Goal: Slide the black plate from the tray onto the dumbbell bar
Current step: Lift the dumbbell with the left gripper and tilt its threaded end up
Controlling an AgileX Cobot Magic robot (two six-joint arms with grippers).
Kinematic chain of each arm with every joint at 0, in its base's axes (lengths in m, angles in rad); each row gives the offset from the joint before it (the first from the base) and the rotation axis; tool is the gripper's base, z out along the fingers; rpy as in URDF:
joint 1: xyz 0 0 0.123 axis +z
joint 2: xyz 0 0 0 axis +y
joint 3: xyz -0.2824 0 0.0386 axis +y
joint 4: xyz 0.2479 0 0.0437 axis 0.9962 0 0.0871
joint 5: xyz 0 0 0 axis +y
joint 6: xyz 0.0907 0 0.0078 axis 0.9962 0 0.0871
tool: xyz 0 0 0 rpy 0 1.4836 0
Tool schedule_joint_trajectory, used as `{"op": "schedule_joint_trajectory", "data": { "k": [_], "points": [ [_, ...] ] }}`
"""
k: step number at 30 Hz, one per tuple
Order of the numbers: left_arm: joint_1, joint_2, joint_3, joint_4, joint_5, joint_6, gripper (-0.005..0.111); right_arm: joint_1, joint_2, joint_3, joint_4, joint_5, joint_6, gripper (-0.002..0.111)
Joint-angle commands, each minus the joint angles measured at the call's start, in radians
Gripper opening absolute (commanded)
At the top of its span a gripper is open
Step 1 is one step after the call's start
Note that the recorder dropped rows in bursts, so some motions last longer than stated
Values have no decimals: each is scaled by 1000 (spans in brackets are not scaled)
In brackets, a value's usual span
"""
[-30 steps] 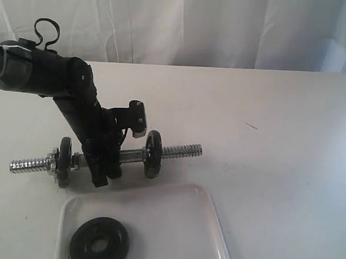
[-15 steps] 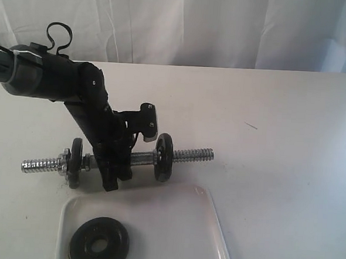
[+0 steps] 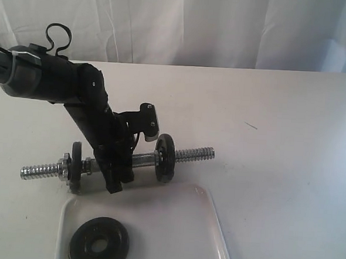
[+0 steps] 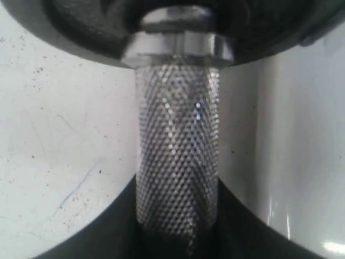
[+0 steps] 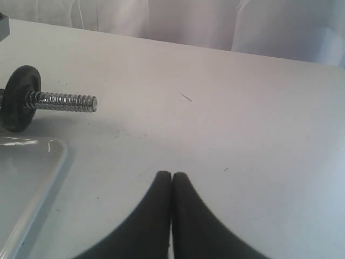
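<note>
The black plate (image 3: 99, 241) lies flat in the white tray (image 3: 173, 223) at the near edge of the exterior view. Just behind the tray is the dumbbell bar (image 3: 189, 153), chrome with threaded ends, carrying one black disc (image 3: 75, 164) towards its left end and another (image 3: 165, 157) towards its right. My left gripper (image 3: 116, 174) is shut on the bar's knurled handle (image 4: 177, 140), which fills the gap between the fingers of that gripper (image 4: 177, 216). My right gripper (image 5: 171, 176) is shut and empty over bare table, right of the bar's threaded end (image 5: 64, 101).
The white table (image 3: 278, 142) stretches to the right of the bar and the tray. A white curtain (image 3: 197, 25) hangs behind the table's far edge. A corner of the tray (image 5: 32, 156) shows in the right wrist view.
My left gripper has carried the bar a little to the right, along the tray's far edge; it has hardly moved in the last half second. The black plate has stayed put.
</note>
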Motion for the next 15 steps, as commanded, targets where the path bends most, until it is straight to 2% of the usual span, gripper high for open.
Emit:
{"op": "schedule_joint_trajectory", "data": {
  "k": [1, 15],
  "points": [
    [-10, -88, -16, -65, -8, -23, 0, -8, -5, 5, -8, -9, -7, 0],
    [-10, -162, -14, -61, 3, -87, 0, -8, -5, 5, -8, -9, -7, 0]
  ]
}}
